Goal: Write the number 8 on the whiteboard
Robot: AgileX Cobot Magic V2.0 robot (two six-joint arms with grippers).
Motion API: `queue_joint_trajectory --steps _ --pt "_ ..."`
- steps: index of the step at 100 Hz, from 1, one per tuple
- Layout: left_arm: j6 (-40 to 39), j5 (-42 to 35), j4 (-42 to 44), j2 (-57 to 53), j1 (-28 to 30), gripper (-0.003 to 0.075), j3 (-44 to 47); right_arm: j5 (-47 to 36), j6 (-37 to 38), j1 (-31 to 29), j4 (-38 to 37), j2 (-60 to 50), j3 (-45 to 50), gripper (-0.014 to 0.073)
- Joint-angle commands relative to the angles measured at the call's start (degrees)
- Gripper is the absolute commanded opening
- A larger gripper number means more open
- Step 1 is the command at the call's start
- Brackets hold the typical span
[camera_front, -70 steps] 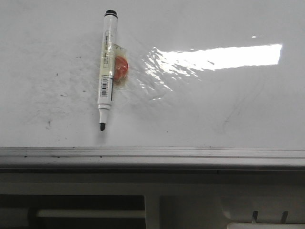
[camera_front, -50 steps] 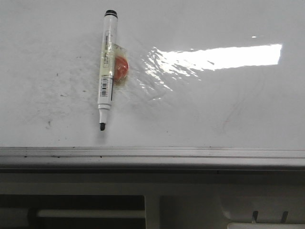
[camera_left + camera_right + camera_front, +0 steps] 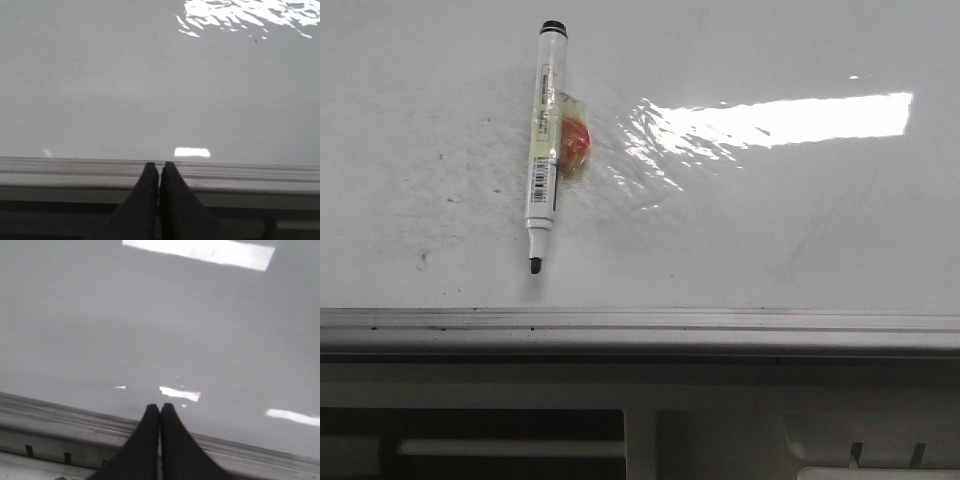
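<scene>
On the whiteboard [image 3: 740, 220], upper left of the front frame, a marker [image 3: 542, 150] lies uncapped, tip toward the grey rail [image 3: 640, 325], an orange blob [image 3: 574, 143] taped beside it. No 8 shows on the board. Left hand [image 3: 159, 170] and right hand [image 3: 160, 412] are both clenched, empty, over the rail.

Of the robot's body, only two pairs of fingers are seen, the left gripper [image 3: 159, 172] and the right gripper [image 3: 160, 415] each being formed of plain matte black, smoothly curved blades tapered to narrow rounded tips.
</scene>
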Motion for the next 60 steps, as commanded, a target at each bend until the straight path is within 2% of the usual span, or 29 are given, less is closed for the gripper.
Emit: queue_joint_trajectory --steps 1,13,24,31,36,43,50,60 --pt "-0.5 -3.2 0.0 -1.5 0.0 -0.0020 2.3 -0.7 -0.2 -0.3 -1.3 -1.0 0.6 -0.0063" --pt "-0.5 -3.2 0.0 -1.5 0.0 -0.0020 2.3 -0.9 -0.2 -0.3 -1.3 -1.0 0.6 -0.0063" --pt "-0.5 -5.5 -0.9 -1.5 0.0 -0.0020 2.3 -4.1 -0.2 -0.3 -4.6 -1.0 0.6 -0.0063" --pt "-0.5 -10.2 -11.1 -1.5 0.0 -0.0020 2.3 -8.5 -0.2 -0.3 -5.2 -1.0 0.6 -0.0063" --pt "-0.5 -13.2 -24.9 -1.5 0.0 -0.0020 2.3 -12.2 -0.2 -0.3 -5.2 -1.0 0.6 -0.0063" --pt "-0.5 -16.1 -36.0 -1.5 0.0 -0.0020 2.3 -17.5 -0.2 -0.3 -3.5 -1.0 0.6 -0.0063" --pt "-0.5 -17.9 -41.5 -1.5 0.0 -0.0020 2.3 -22.3 -0.2 -0.3 1.1 -1.0 0.6 -0.0063" --pt "-0.5 -18.2 -45.2 -1.5 0.0 -0.0020 2.3 -26.1 -0.1 -0.3 9.8 -1.0 0.6 -0.0063"
